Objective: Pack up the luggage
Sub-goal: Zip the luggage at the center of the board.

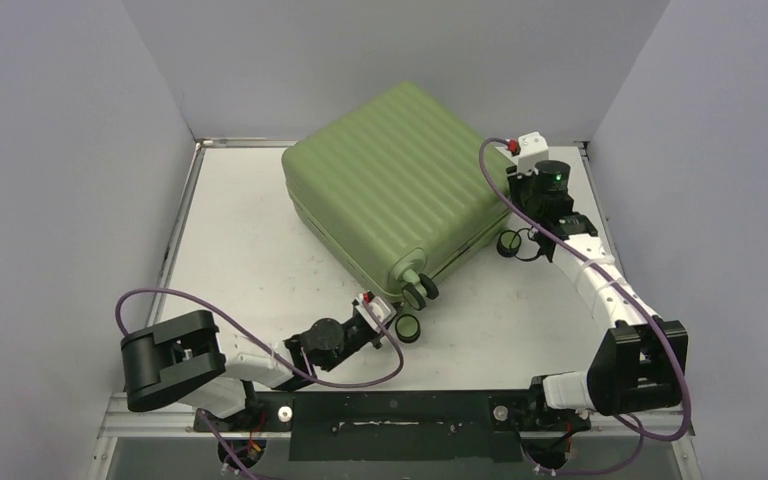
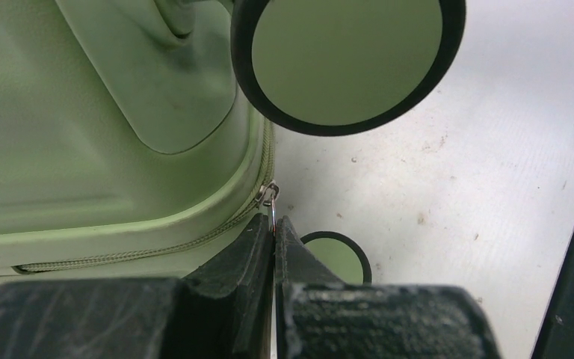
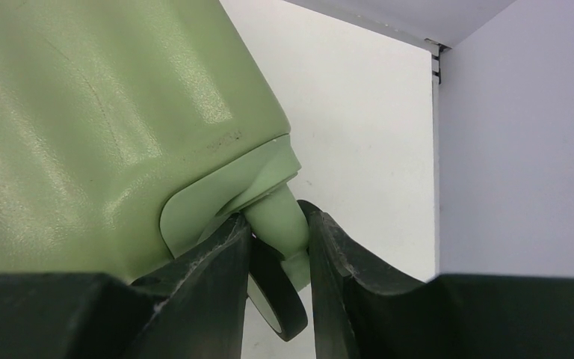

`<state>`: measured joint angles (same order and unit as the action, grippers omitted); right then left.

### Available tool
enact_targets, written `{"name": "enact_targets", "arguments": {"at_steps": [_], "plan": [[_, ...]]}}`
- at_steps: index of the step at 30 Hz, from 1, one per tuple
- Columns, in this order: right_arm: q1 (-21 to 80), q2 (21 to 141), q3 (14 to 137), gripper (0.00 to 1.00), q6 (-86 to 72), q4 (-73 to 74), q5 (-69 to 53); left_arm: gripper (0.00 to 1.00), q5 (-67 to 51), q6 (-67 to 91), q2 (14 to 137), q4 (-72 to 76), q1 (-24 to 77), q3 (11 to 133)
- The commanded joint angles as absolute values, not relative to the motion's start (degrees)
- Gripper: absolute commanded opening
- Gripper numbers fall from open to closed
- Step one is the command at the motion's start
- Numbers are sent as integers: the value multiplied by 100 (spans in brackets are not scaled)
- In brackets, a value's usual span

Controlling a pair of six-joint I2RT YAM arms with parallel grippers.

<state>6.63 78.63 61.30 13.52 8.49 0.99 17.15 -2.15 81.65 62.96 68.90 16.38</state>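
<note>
The luggage (image 1: 400,185), a light-green ribbed suitcase, lies closed and flat at the back middle of the table (image 1: 250,250). In the left wrist view my left gripper (image 2: 273,224) is shut on the small metal zipper pull (image 2: 270,197) at the suitcase's near corner, just under a black wheel with a green hub (image 2: 347,60). From above, the left gripper (image 1: 385,312) sits beside those near wheels (image 1: 422,290). My right gripper (image 3: 278,224) is shut on the green wheel stem (image 3: 278,217) at the right corner, with the black wheel (image 3: 284,303) between the fingers. From above, the right gripper (image 1: 530,232) is at that corner.
A second wheel (image 2: 341,258) shows on the table just past my left fingertips. Grey walls enclose the table on the left, back and right; the right wall (image 3: 523,149) is close to my right gripper. Purple cables loop off both arms.
</note>
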Motion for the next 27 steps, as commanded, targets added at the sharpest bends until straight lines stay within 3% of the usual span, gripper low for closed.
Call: {"name": "enact_targets", "arguments": {"at_steps": [1, 11, 17, 20, 24, 27], "plan": [[1303, 7561, 5520, 9, 73, 1240, -620, 0, 1675, -29, 7586, 6177, 7022, 1417], [2726, 7009, 4673, 9, -1245, 1078, -261, 0, 2412, 267, 5989, 4633, 7022, 1004], [3038, 6722, 4607, 13, -1702, 1090, -131, 0, 2404, 134, 6267, 4466, 7031, 1221], [3049, 6413, 4820, 29, -1764, 1322, 119, 0, 2520, 35, 6477, 4554, 7031, 1375], [3041, 6134, 5332, 67, -1762, 1675, 531, 0, 2660, 31, 6479, 4621, 7032, 1334], [2992, 6141, 5702, 80, -1728, 1891, 887, 0, 2720, -48, 6423, 4590, 7022, 1336]]}}
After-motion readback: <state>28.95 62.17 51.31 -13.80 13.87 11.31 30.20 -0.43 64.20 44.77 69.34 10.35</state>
